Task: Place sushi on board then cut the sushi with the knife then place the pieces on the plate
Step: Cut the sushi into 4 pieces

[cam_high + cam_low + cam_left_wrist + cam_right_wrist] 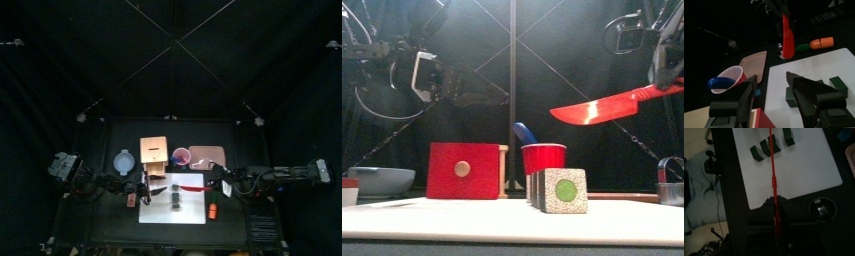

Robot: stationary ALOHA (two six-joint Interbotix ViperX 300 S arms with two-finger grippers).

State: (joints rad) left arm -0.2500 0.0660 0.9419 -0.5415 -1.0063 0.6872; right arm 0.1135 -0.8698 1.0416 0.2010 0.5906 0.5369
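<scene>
With our right pincer (774, 203) clamped on the red knife (603, 106), we should lower its blade squarely onto the sushi (563, 191) below and ahead, our left pincer (769, 81) hanging open nearby.

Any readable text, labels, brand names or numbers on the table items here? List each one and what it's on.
None can be read. The red knife, red cup, red drawer front, white board and sushi pieces carry no lettering or numbers. The nearest sushi piece's end face shows only a plain green oval, not a sign.
</scene>
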